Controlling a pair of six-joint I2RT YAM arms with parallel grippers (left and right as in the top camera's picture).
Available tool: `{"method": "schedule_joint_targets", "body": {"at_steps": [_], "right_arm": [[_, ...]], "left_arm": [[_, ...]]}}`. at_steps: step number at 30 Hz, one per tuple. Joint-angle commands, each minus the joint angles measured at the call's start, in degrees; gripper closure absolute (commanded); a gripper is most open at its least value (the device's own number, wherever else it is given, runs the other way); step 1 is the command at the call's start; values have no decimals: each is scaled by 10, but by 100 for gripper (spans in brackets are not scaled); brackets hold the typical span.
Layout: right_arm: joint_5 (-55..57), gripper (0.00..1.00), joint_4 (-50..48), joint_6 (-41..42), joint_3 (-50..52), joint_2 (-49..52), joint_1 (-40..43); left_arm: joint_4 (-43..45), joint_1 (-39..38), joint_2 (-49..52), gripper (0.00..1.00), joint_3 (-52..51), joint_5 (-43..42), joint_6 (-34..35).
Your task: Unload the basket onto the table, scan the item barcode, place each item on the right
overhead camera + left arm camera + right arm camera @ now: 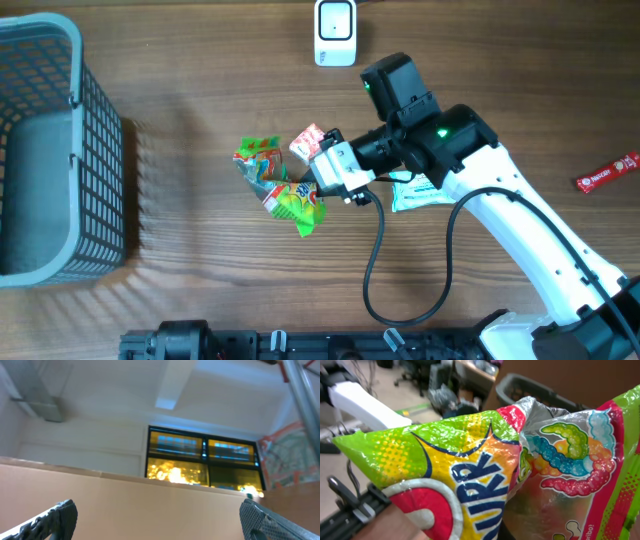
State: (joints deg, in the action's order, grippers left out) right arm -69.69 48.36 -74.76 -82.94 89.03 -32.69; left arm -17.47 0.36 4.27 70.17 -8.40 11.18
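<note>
Overhead view: crumpled sour gummy-worm bag [283,192] over mid-bench, pinched at its right edge by the closed right jaws; no barcode shows in any view. Judgement: carry the bag to the white scanner [335,33] at the far edge, barcode panel turned flat toward its window, since creases and foil glare may spoil the read. Left jaws stand wide open, empty, aimed at the ceiling. Surroundings: wood-grain bench [200,270]; grey mesh basket [60,150] at left; red packet [608,175] at right; a lit window [202,462] high in the room.
</note>
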Motion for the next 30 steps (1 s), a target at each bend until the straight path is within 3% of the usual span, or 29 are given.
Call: {"method": "schedule_joint_targets", "body": {"at_steps": [1,9,13,16,17,19,21,23,24,25,28,30], "right_arm": [[21,95,-6,-18,-2,0,-2],[-89,96,-20,5,-2,0,-2],[-116,96,-20,156,-2,0,-2],[-129,96,-20,306,-2,0,-2],[-147,96,-20,413,-2,0,-2],[-158,96,-19,539,-2,0,-2],[-158,81,-13,661,-2,0,-2],[-157,54,-11,828,-2,0,-2],[-157,54,-11,906,-2,0,-2],[-157,55,-11,976,-2,0,-2],[-150,95,-51,1157,-2,0,-2],[-110,96,-79,1280,-2,0,-2]], "left_arm": [[18,-1,-5,0,-31,63,-7],[45,-1,-5,0,-62,87,-7],[47,-1,-6,0,-61,88,-7],[47,-1,-7,0,-61,87,-7],[47,-1,-8,0,-62,87,-7],[47,-1,-9,0,-61,87,-7],[47,-1,-10,0,-61,87,-7],[47,-1,-14,0,-61,87,-7],[47,-1,-16,0,-62,87,-7],[47,-1,-19,0,-62,87,-7],[47,-1,-29,0,-62,87,-7],[47,-1,-34,0,-62,87,-7]]}}
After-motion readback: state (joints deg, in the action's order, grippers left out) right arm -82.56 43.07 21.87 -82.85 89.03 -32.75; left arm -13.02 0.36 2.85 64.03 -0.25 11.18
